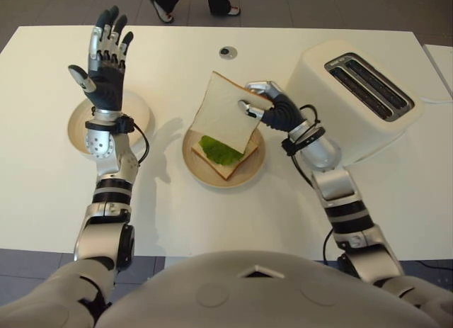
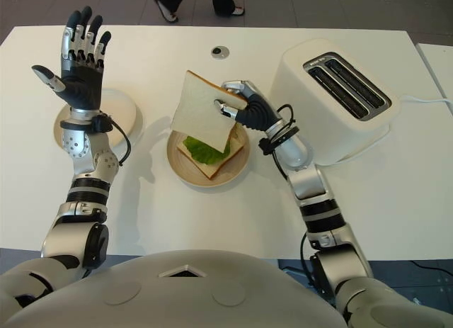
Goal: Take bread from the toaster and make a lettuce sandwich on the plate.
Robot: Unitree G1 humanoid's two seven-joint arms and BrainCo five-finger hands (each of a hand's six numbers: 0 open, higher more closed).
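Right hand (image 1: 267, 107) pinches the top bread slice (image 1: 223, 119) by its corner, tilted over the plate (image 1: 205, 178).
Lower it flat and square onto the lettuce (image 1: 216, 149) and bottom slice (image 1: 230, 168) at the middle of the tabletop (image 1: 283, 215) before releasing; left hand (image 1: 106, 62) hovers spread wide, empty.

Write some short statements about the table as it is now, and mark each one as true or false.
1. The right hand holds a bread slice tilted over the plate. True.
2. The lettuce lies directly on the plate. False: it lies on a lower bread slice.
3. The left hand grips the toaster. False: it is raised and open, holding nothing, far from the toaster.
4. The toaster stands on the robot's right of the plate. True.
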